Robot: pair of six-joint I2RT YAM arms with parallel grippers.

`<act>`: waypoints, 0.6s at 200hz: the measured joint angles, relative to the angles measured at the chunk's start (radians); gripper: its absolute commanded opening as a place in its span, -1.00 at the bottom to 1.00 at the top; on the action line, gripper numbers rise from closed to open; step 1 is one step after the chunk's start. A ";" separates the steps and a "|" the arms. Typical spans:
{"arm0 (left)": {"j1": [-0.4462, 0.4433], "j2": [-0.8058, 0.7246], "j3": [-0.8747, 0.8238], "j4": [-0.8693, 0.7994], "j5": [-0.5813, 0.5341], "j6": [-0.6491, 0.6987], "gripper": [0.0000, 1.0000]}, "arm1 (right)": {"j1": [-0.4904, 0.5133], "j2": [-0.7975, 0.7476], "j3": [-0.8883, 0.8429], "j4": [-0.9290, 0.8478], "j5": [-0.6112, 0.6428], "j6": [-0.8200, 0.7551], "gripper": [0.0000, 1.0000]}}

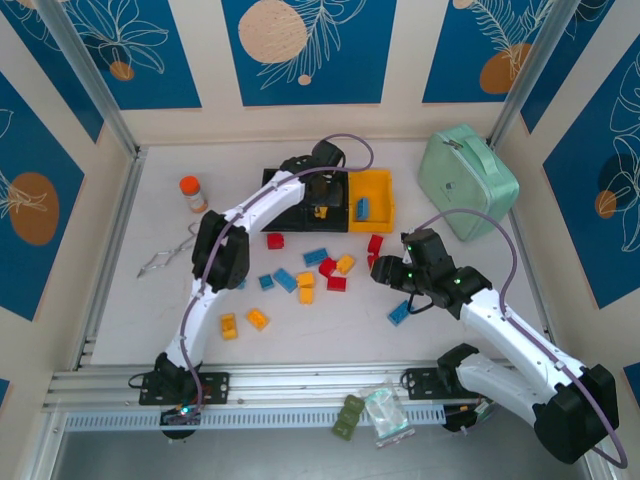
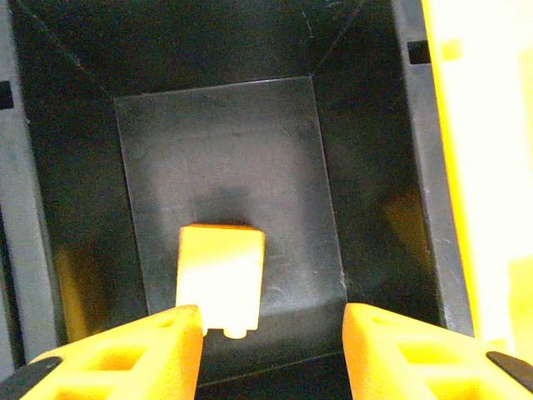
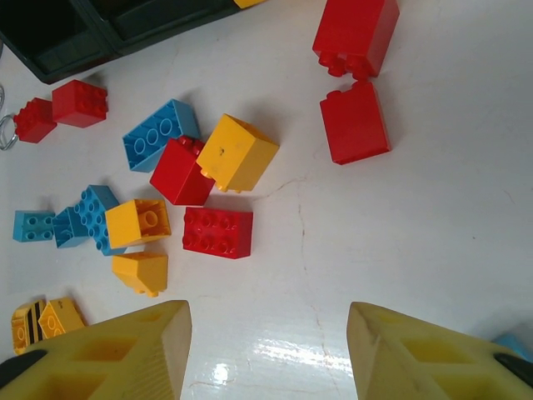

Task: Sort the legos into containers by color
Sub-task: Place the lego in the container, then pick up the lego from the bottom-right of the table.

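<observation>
Left claw (image 2: 272, 323), right claw (image 3: 268, 321): both agape.

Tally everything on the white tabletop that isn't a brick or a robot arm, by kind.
Black bins: 2
Yellow bin: 1
Orange-capped bottle: 1
Mint-green case: 1
Metal tongs: 1
Total: 6
</observation>
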 measured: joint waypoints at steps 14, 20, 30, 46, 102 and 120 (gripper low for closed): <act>0.000 -0.015 0.000 -0.006 0.016 0.000 -0.05 | -0.003 0.000 0.000 -0.010 0.003 0.000 0.05; 0.000 -0.027 0.000 -0.009 0.024 0.001 -0.05 | -0.004 0.000 0.000 -0.015 0.005 0.000 0.05; 0.000 -0.050 -0.003 -0.008 0.039 0.004 -0.04 | -0.006 0.000 0.001 -0.026 0.007 0.000 0.07; -0.003 -0.114 -0.042 0.002 0.066 0.012 -0.02 | -0.008 0.000 0.002 -0.047 0.014 0.003 0.13; -0.016 -0.451 -0.466 0.169 0.185 0.026 0.01 | -0.009 0.032 0.037 -0.167 0.072 0.026 0.14; -0.019 -0.539 -0.636 0.239 0.219 0.026 0.01 | -0.009 0.068 0.062 -0.220 0.101 0.043 0.16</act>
